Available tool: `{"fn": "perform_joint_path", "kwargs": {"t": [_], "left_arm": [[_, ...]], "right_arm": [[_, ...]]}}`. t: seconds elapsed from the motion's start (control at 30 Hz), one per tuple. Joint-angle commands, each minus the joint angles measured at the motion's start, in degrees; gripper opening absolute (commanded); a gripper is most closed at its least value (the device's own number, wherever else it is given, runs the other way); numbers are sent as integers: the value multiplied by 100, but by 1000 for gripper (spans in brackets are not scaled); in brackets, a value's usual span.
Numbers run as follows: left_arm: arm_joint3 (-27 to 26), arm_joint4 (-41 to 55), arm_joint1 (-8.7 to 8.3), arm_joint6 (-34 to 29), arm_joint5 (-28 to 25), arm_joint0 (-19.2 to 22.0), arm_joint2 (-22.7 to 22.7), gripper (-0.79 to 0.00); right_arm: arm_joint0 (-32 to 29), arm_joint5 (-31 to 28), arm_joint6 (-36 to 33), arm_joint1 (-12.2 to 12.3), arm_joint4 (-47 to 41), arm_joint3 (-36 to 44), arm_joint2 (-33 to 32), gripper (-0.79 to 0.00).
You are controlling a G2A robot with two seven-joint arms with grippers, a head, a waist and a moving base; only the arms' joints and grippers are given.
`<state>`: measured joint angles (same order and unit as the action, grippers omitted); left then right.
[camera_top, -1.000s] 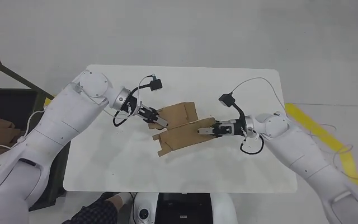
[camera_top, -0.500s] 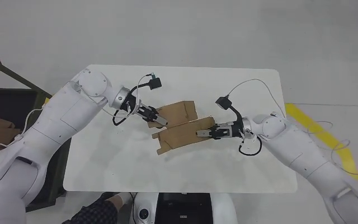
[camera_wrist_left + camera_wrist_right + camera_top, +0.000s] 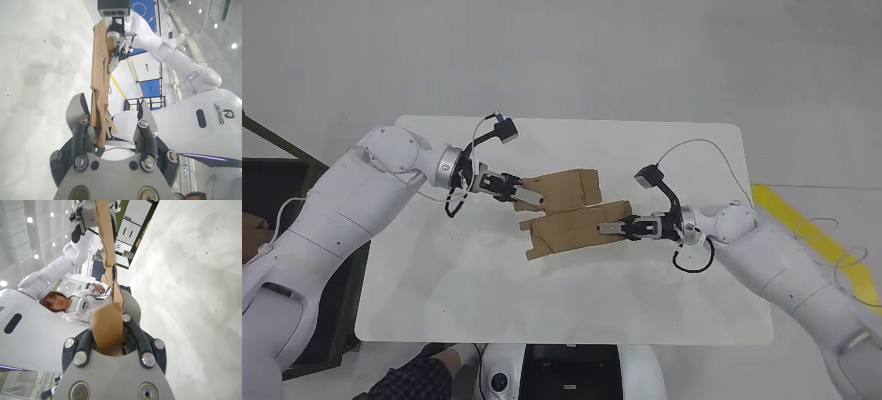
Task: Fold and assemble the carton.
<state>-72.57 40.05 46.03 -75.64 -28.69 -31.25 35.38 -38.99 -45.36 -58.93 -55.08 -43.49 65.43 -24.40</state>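
Carton (image 3: 567, 215): a flat brown blank, not yet opened into a box. It sits over the middle of the table (image 3: 682, 290), a little toward the far edge, strung between the two arms. The wrist views show it edge-on and it looks lifted off the table top, though I cannot be sure.

Left gripper (image 3: 111, 100): at the carton's end nearer the table's left edge. Its fingers are spread wide. The ragged edge of the board lies against one finger and the other stands well apart from it, so nothing is clamped.

Right gripper (image 3: 117, 308): at the opposite end, pinched tight on a flap. The board runs straight down between its fingers.

Step in hand: I judge that the left side has just let go and is opening and drawing back, while the right holds the carton.

Doing it well: if the left side grips again, seat the board deeper between the left fingers before closing them. Take one wall only (the edge there is layered and frayed). Hold the right end firm and level meanwhile. Then open the sleeve by moving the ends against each other along the creases, not by pulling it lengthwise.

Risk: pinching both layers together would hold the carton flat. A shallow bite on the torn edge may slip or tear.
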Motion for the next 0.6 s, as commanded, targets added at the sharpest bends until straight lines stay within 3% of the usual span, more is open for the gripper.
{"fn": "perform_joint_path", "kwargs": {"t": [0.0, 0.23, 0.57], "left_arm": [[40, 115, -31, 86, -82, -84, 76, 0], [100, 441, -70, 256, -252, -372, 260, 0], [173, 857, 29, 505, -501, -648, 454, 0]], "right_arm": [[-8, 31, -31, -1, -98, -43, -31, -785], [-100, 99, -99, -16, -345, -164, -211, -785], [-291, 79, -69, -101, -337, -374, -453, -785]]}}
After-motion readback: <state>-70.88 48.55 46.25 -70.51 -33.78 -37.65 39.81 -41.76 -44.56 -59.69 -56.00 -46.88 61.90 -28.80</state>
